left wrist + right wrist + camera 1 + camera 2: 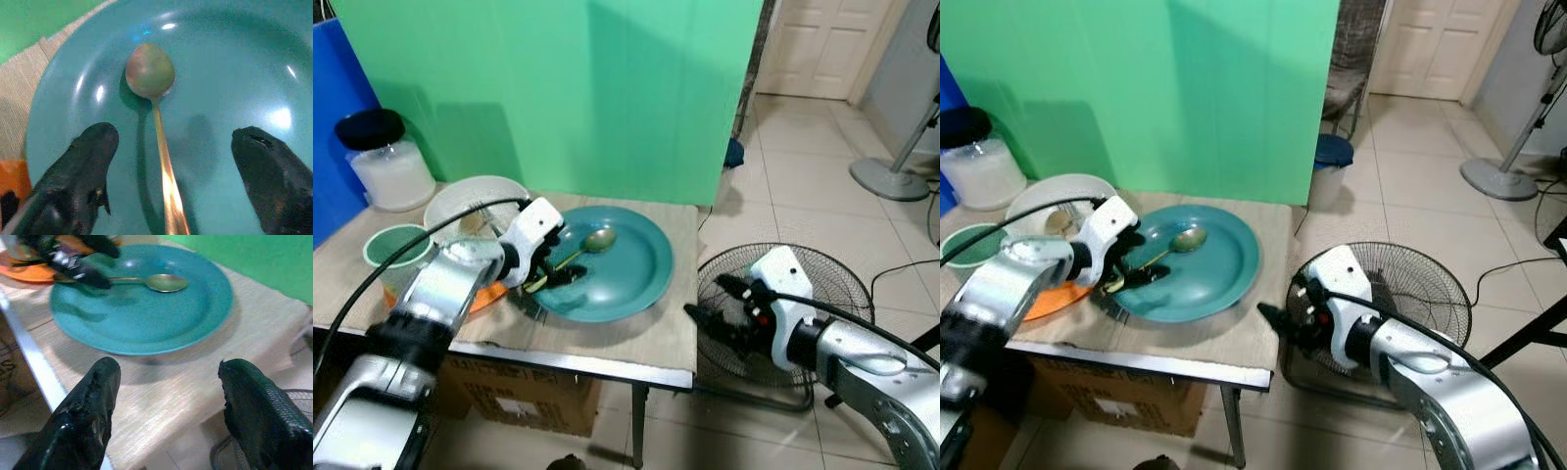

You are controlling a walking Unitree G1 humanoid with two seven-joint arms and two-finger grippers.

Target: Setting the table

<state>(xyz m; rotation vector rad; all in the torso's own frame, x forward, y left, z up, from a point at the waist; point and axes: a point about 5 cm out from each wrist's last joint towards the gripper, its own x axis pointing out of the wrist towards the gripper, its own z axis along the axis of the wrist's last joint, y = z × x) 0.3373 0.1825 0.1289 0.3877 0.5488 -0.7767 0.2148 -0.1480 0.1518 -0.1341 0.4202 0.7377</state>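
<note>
A teal plate (631, 269) lies on the table's right half with a gold spoon (597, 240) in it, bowl toward the far side. My left gripper (558, 272) is open low over the plate's left part. In the left wrist view its fingers (83, 161) stand on either side of the spoon's handle (164, 166) without touching it. My right gripper (705, 297) is open and holds nothing. It hangs off the table's right front corner, pointing at the plate (171, 318).
A white bowl (475, 201), a green cup (396, 250), an orange plate (489, 294) and a lidded jar (386, 162) crowd the table's left. A floor fan (803, 284) lies just right of the table under my right arm. A cardboard box (519, 392) sits below.
</note>
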